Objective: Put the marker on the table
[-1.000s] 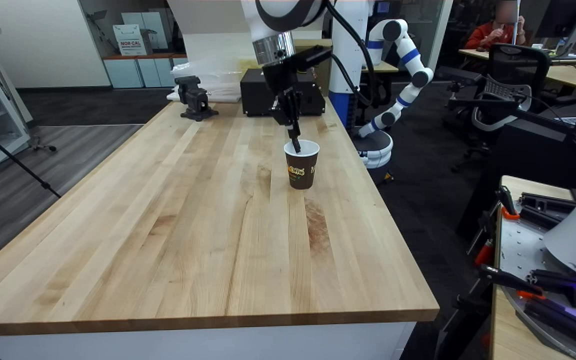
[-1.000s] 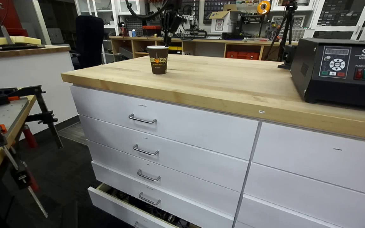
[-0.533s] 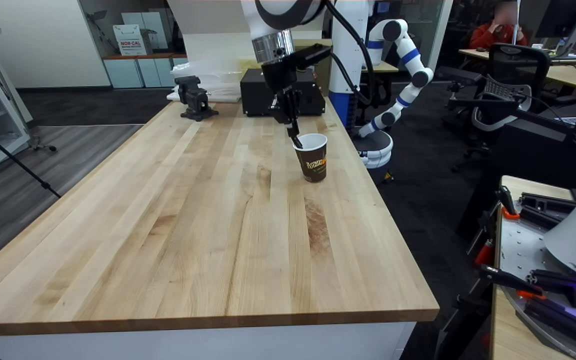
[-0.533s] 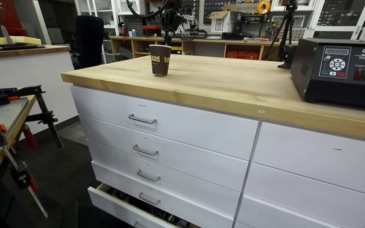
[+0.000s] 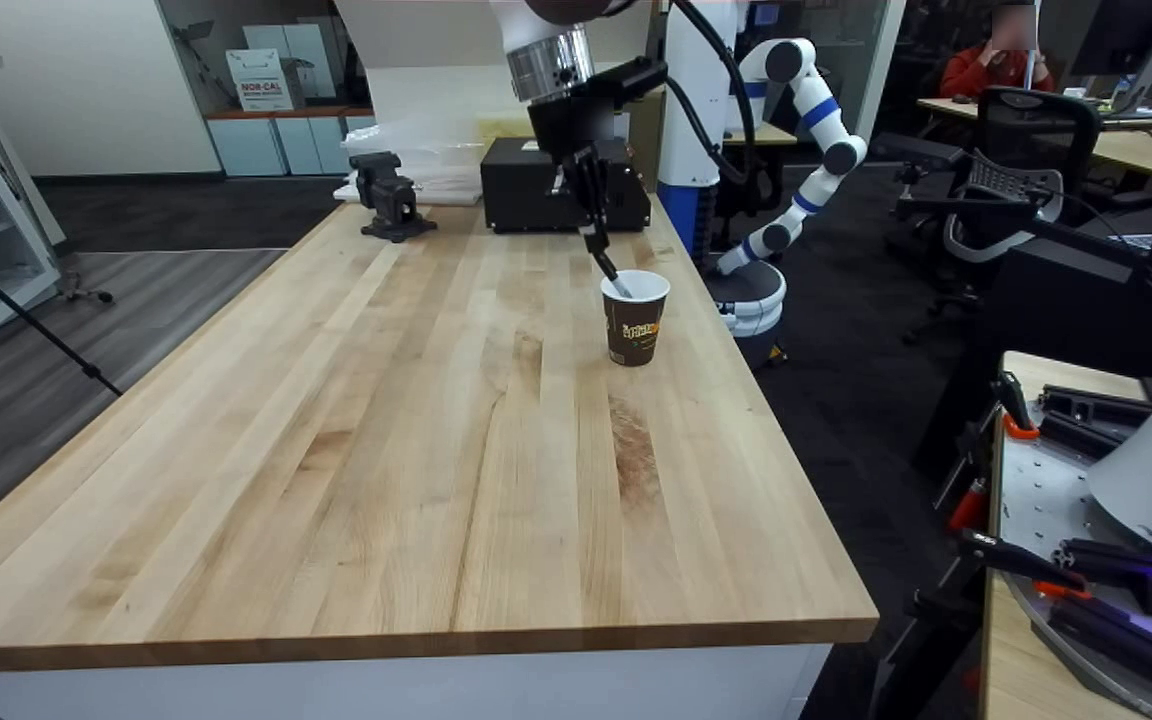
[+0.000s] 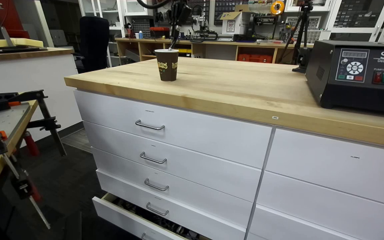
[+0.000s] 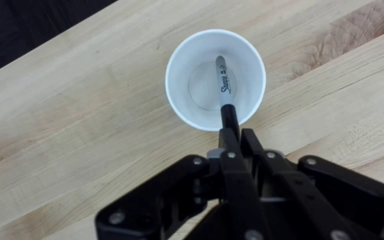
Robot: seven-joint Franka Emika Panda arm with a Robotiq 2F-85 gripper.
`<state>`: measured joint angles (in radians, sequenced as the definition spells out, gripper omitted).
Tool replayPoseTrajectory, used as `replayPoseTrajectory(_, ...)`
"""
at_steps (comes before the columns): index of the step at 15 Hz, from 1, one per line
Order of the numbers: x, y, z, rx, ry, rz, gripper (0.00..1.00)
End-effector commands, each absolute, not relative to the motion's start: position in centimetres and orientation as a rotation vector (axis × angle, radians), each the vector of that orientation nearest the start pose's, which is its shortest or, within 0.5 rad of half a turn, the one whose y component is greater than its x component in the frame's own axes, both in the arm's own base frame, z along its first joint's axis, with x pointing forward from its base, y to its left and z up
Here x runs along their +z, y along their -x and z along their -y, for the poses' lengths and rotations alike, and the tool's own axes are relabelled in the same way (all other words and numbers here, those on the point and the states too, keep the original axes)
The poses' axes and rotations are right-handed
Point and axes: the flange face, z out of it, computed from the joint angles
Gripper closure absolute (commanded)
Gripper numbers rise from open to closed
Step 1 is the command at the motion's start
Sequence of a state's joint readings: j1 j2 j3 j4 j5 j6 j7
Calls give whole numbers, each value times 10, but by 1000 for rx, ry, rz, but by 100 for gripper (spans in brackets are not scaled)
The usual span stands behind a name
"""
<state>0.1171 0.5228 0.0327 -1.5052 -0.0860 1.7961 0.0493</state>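
Observation:
The marker (image 7: 224, 83), with a grey body and black cap end, leans tip-down inside the paper cup. It also shows in both exterior views, as a dark stick (image 5: 620, 284) going over the rim (image 6: 173, 41). My gripper (image 7: 238, 131) is shut on its black end, just outside and above the cup's rim. The gripper also shows in both exterior views, above the cup (image 5: 596, 238) (image 6: 176, 30). The table (image 5: 416, 480) has a light wooden strip top, seen in the wrist view too (image 7: 78, 116).
The dark paper cup (image 5: 633, 335) with a white rim stands about upright near the table's long edge; it shows in all views (image 6: 167, 66) (image 7: 172, 73). A black control box (image 6: 355, 73) and a black vise (image 5: 394, 200) stand at the table's far end.
My gripper has risen slightly, and more of the marker shows above the rim. The cup slid, tilted half a second ago, and stands straighter now.

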Motion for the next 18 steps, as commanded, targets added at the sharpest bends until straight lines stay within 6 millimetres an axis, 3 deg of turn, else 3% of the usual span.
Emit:
replayPoseTrajectory(1,396,-644,-85,382,3253,261,98)
replayPoseTrajectory(3,429,-635,-86,299,3274,267,98)
replayPoseTrajectory(4,447,-630,-96,213,3271,285,98)
replayPoseTrajectory(7,488,-612,-145,44,3242,388,98)
replayPoseTrajectory(9,504,-597,-187,-24,3217,507,98)
replayPoseTrajectory(13,506,-567,-265,-59,3142,724,98)
replayPoseTrajectory(18,480,-543,-322,-28,3063,887,98)
